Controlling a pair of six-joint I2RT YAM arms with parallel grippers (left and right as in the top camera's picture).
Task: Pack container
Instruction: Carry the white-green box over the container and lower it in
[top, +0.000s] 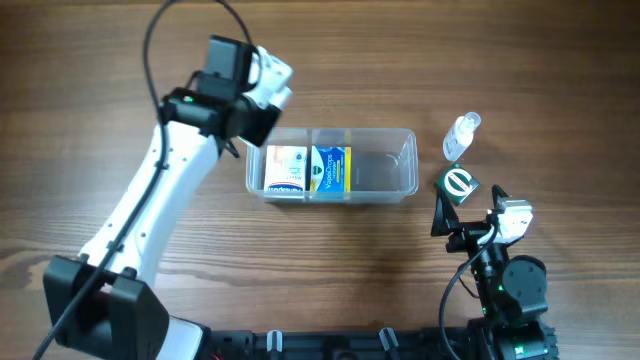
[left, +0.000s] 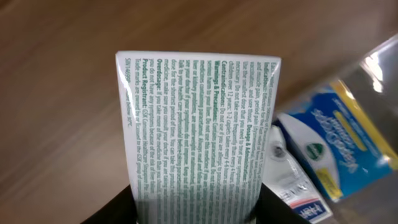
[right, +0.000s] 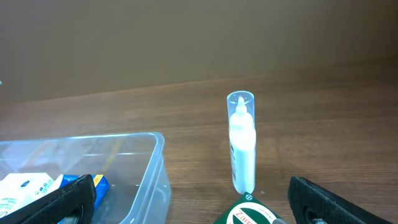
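Note:
The container (top: 400, 162), a clear plastic tub, stands mid-table. A white and blue box (top: 285, 170) and a blue and yellow box (top: 330, 168) stand side by side in its left half. My left gripper (top: 262, 88) hovers just past the tub's far left corner, shut on a white box (top: 278, 72). In the left wrist view that white box (left: 199, 124) carries green print and sits between the jaws of the left gripper (left: 199, 208), with the tub (left: 376, 68) to its right. My right gripper (right: 196, 205) stands open, just in front of a green box (right: 249, 214).
A small clear bottle (top: 462, 135) with white contents stands upright right of the tub, seen beyond the green box (top: 458, 185) in the right wrist view as the bottle (right: 241, 143). The tub wall (right: 155, 174) lies left of the right gripper (top: 455, 222).

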